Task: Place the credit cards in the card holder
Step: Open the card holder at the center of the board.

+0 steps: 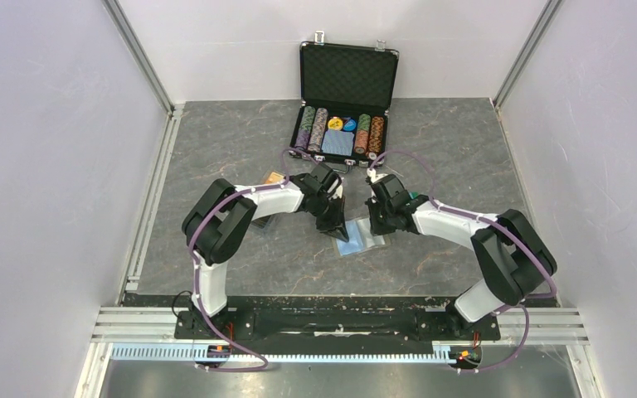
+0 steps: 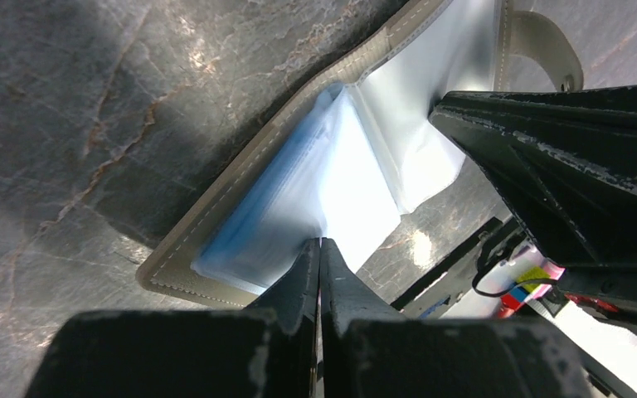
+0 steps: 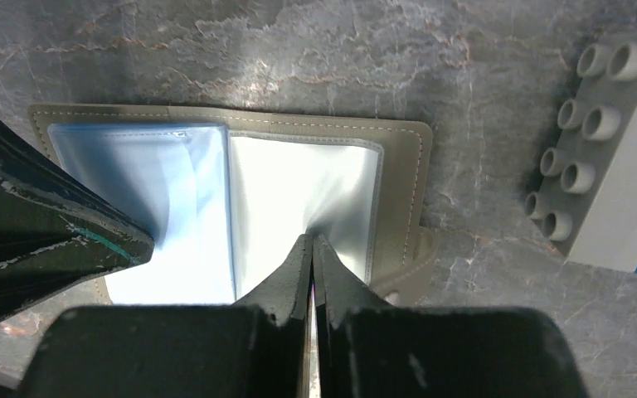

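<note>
The card holder (image 1: 363, 242) lies open on the grey table between my two grippers, khaki rim out, light blue lining and clear sleeves up. My left gripper (image 2: 319, 242) is shut, its tips pressed on the blue left half (image 2: 274, 207). My right gripper (image 3: 311, 237) is shut, its tips pressed on the clear right half (image 3: 299, 182). I cannot tell whether either pinches a sleeve. The snap strap (image 3: 406, 274) sticks out at the right edge. An orange credit card (image 1: 274, 177) peeks out behind my left arm. A black card shows in front of that arm.
The open black poker chip case (image 1: 344, 108) stands at the back centre with chips and a blue deck. A grey studded block (image 3: 605, 141) lies right of the card holder. White walls enclose the table on three sides.
</note>
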### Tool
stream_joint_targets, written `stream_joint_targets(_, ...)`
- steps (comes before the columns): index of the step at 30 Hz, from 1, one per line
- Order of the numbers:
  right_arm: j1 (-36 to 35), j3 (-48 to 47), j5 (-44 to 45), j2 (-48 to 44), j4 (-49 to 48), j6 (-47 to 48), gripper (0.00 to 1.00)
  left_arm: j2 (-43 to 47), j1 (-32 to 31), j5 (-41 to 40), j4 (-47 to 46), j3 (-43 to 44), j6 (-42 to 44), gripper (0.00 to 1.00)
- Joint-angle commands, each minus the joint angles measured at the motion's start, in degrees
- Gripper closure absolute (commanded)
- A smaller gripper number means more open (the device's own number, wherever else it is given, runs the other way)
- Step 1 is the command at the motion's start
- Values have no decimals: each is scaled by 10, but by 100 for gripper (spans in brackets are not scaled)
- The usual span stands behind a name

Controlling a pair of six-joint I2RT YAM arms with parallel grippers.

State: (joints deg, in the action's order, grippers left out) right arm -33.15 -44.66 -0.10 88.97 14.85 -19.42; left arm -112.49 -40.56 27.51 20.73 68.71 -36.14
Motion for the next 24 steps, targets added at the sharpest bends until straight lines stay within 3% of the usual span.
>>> stream_joint_targets(1, 3, 17, 64, 61, 19, 49, 100, -31, -1, -92, 65, -4, 45, 98)
stream_joint_targets(10, 6, 45, 101, 67, 70, 53, 100, -52, -3, -154, 110, 31, 82, 98)
stream_joint_targets(17, 74, 101, 57, 33, 44, 36, 100, -84, -3, -202, 153, 80, 121, 98)
stream_joint_targets(24, 102, 78, 82, 65, 53, 66, 100, -100, -3, -221, 169, 104, 131, 98)
